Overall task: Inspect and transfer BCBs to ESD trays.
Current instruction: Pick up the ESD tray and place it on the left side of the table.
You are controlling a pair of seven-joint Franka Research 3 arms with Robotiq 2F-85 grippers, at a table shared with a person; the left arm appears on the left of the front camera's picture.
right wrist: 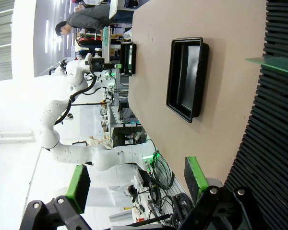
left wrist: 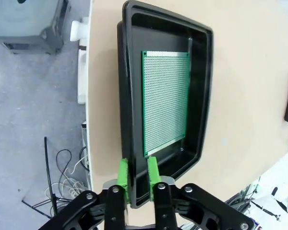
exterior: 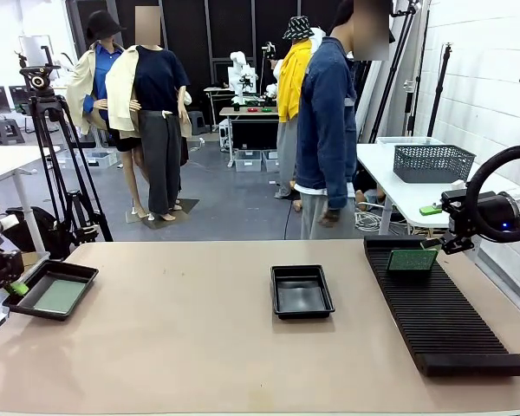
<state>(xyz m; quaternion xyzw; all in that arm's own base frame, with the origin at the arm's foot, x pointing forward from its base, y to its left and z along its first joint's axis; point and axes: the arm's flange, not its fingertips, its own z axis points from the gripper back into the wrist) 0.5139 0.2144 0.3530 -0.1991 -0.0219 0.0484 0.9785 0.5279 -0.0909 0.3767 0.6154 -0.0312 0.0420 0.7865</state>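
Observation:
One ESD tray (exterior: 35, 301) (left wrist: 201, 96) sits at the table's left edge with a green BCB (exterior: 60, 296) (left wrist: 165, 100) lying flat on its floor. My left gripper (exterior: 16, 287) (left wrist: 138, 178) is opening around that tray's left rim, one green pad on each side of the wall. The second ESD tray (exterior: 301, 291) (right wrist: 186, 76) lies bare-floored at mid-table. Another BCB (exterior: 412, 260) (right wrist: 273, 63) stands upright in the black slotted rack (exterior: 442, 312) (right wrist: 273, 158). My right gripper (exterior: 448, 243) (right wrist: 137, 184) hovers open just right of it, nothing between its fingers.
A person in a denim jacket (exterior: 325, 130) stands at the far side, hands off the table. A dark mesh basket (exterior: 432, 162) sits on a white side table behind the rack. A camera tripod (exterior: 52, 165) stands at far left. Cables lie on the floor (left wrist: 62, 182) beside the table edge.

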